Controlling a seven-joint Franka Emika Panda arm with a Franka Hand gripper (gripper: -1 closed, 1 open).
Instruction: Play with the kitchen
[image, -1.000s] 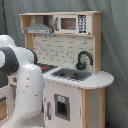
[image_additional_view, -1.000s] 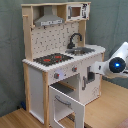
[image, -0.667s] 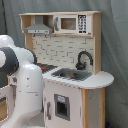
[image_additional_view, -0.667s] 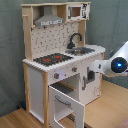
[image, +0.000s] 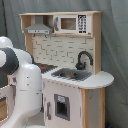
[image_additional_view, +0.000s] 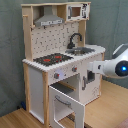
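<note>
The kitchen (image: 70, 50) is a tall toy of pale wood and white panels, with a grey hood (image: 39, 30), a black faucet (image: 84, 57) and a sink (image: 72, 75). In the second exterior view the kitchen (image_additional_view: 50, 45) shows its red-ringed stove (image_additional_view: 52, 59), and its oven door (image_additional_view: 67, 102) is swung open toward the front. My gripper (image_additional_view: 101, 68) is at the kitchen's front panel, just right of the open oven and below the counter. In the first exterior view my white arm (image: 22, 85) covers the kitchen's left part and hides the gripper.
A grey curtain (image_additional_view: 112, 25) hangs behind everything. The kitchen stands on a wooden surface (image_additional_view: 110, 107). A toy microwave (image: 70, 23) sits in the top shelf. The open oven door juts into the space in front of the kitchen.
My arm has drifted slightly toward the second exterior view's left. The oven door stays open as before.
</note>
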